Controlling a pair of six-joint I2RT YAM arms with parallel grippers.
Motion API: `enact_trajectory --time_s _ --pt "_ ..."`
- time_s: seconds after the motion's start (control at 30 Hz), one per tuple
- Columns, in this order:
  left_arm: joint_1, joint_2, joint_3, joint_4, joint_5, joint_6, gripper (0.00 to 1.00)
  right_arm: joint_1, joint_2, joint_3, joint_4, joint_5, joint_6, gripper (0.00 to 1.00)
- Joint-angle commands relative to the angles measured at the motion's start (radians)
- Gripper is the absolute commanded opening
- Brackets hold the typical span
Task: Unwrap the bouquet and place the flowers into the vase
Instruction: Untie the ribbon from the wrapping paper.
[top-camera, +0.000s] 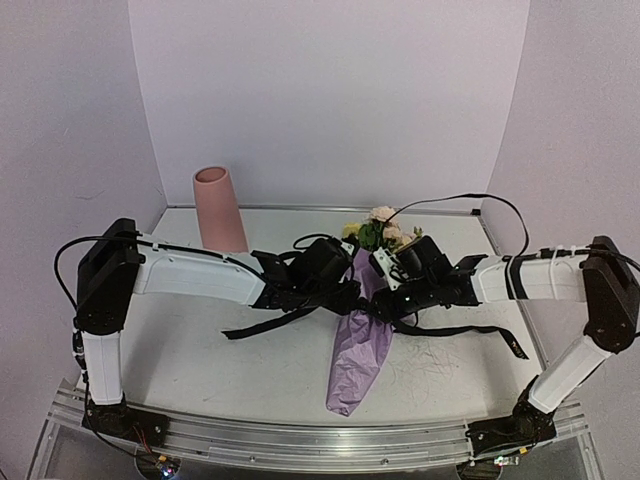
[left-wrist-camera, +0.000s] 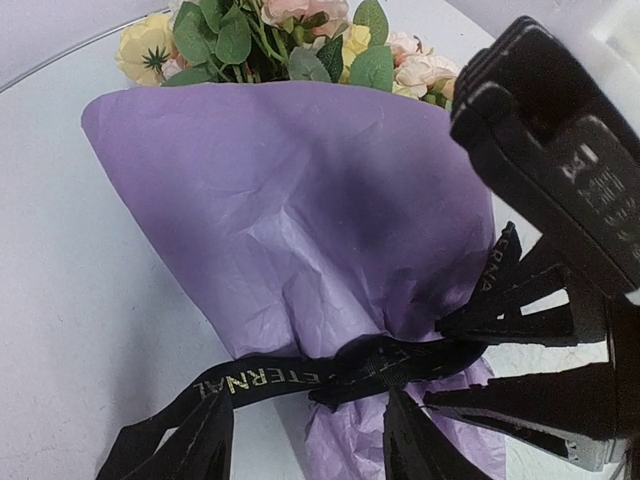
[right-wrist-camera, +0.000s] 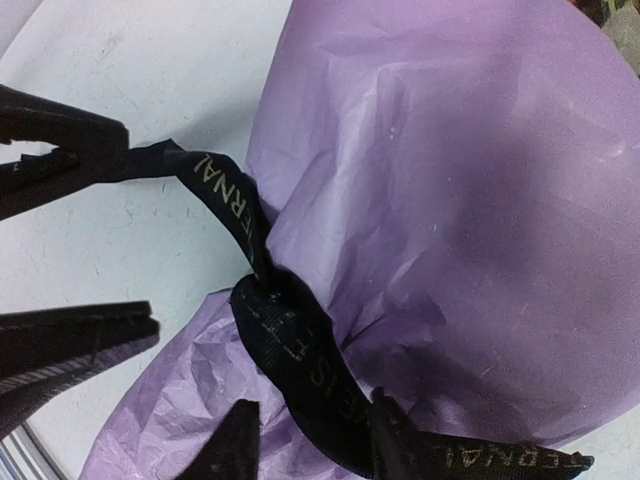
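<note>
The bouquet lies across the middle of the table, its crinkled lilac paper cone (top-camera: 357, 352) (left-wrist-camera: 290, 210) (right-wrist-camera: 470, 180) pointing to the near edge. The flowers (top-camera: 383, 230) (left-wrist-camera: 300, 40) poke out at the far end. A black ribbon (left-wrist-camera: 300, 378) (right-wrist-camera: 300, 350) is knotted round the neck. My left gripper (top-camera: 349, 290) (left-wrist-camera: 308, 402) straddles ribbon and neck, fingers apart. From the opposite side my right gripper (top-camera: 383, 300) (right-wrist-camera: 315, 405) has its fingers either side of a ribbon loop with a gap still showing. The pink vase (top-camera: 220, 208) stands upright at the back left.
Ribbon tails trail over the table to the left (top-camera: 258, 325) and right (top-camera: 480, 335). The two grippers sit close together, almost touching over the bouquet's neck. White walls close in the table at back and sides. A metal rail (top-camera: 300, 440) runs along the near edge.
</note>
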Motion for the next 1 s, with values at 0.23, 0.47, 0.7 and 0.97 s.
enact_trajectory --time_s 0.23,0.47,0.7,0.97 --pt "-0.005 -0.021 -0.010 0.009 0.011 0.010 0.52 0.012 -0.168 -0.087 -0.027 0.126 0.037 0.07" --pt "-0.005 -0.006 0.006 0.011 0.067 0.050 0.57 0.012 -0.236 -0.120 -0.049 0.161 0.044 0.00" --pt "-0.005 -0.010 0.014 0.009 0.060 0.068 0.58 0.013 -0.201 -0.085 -0.051 0.137 0.013 0.25" --pt "-0.005 -0.050 -0.021 0.010 -0.034 0.043 0.58 0.013 -0.060 0.018 -0.056 0.092 -0.007 0.29"
